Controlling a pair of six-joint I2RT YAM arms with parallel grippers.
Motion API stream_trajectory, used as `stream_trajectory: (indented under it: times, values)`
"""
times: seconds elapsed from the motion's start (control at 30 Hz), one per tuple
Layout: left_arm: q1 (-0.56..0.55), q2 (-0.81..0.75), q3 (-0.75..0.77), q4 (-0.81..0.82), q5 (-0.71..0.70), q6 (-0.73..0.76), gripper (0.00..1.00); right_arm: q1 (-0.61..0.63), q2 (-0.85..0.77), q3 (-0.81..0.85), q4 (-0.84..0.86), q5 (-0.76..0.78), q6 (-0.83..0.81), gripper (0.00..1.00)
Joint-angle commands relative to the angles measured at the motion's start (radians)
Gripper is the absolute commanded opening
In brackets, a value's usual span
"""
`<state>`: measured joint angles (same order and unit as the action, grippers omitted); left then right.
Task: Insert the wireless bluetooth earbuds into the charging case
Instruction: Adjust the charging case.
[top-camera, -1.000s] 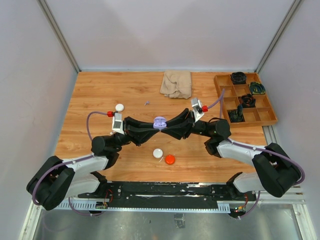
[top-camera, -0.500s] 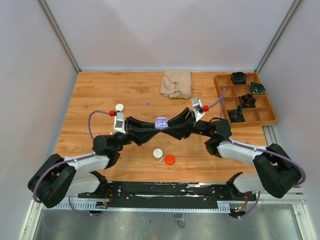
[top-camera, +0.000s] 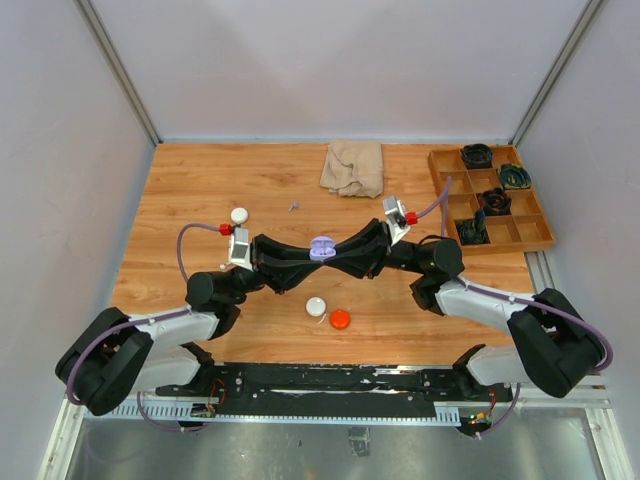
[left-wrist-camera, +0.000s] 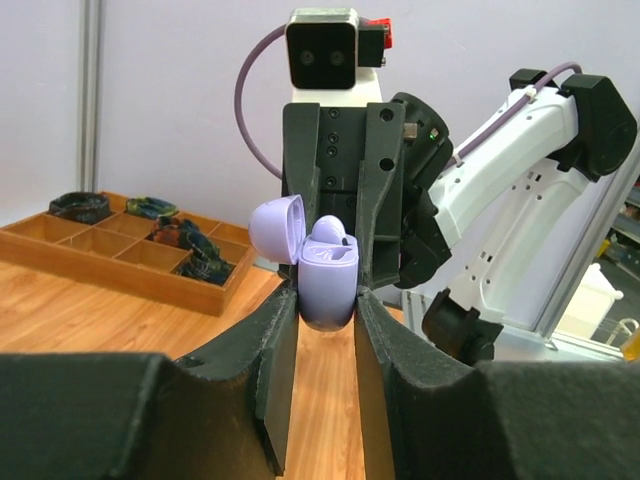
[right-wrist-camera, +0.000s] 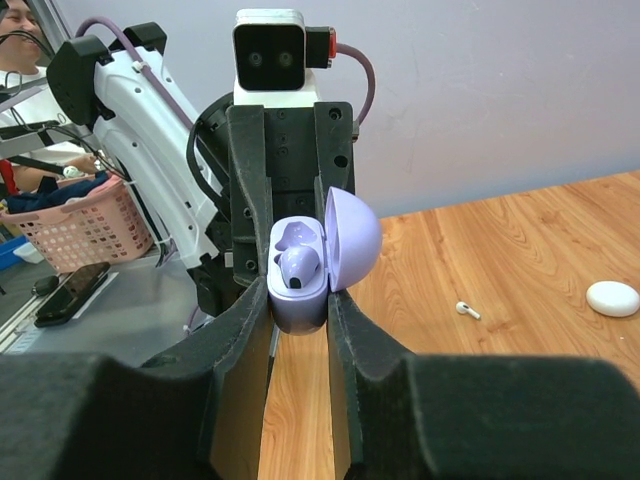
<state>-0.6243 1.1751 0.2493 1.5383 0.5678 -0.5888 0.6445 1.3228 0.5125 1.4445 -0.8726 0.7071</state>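
Left tool (left-wrist-camera: 327, 305) and right tool (right-wrist-camera: 297, 315) both pinch the purple charging case (top-camera: 321, 248), one from each side, holding it off the desk (top-camera: 200, 180) between the arms.

The case is hinged open. One purple earbud (right-wrist-camera: 298, 262) sits in a socket, riding a little high and perhaps not pressed home. Cannot tell whether the second socket is filled. Beyond the case, a white earbud (right-wrist-camera: 462, 309) lies loose on the desk, well apart from it, with a white puck (right-wrist-camera: 612, 297) farther out. Judgement: partway through. One bud is in or nearly in, and at least one is outside any case. Left to do: seat the purple bud fully, then deal with the loose one.
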Motion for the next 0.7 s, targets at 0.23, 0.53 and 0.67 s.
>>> stream_trajectory:
  times: [0.23, 0.53, 0.67]
  values:
    - [-0.005, -0.108, -0.041, -0.044, -0.117, 0.096, 0.53, -0.065, -0.099, -0.035, -0.113, -0.062, -0.240, 0.01]
    - [-0.005, -0.281, 0.143, -0.825, -0.328, 0.228, 0.64, -0.066, -0.204, -0.088, -0.414, -0.004, -0.624, 0.01]
    - [-0.005, -0.242, 0.249, -1.097, -0.438, 0.251, 0.65, -0.066, -0.232, -0.123, -0.456, 0.032, -0.702, 0.01]
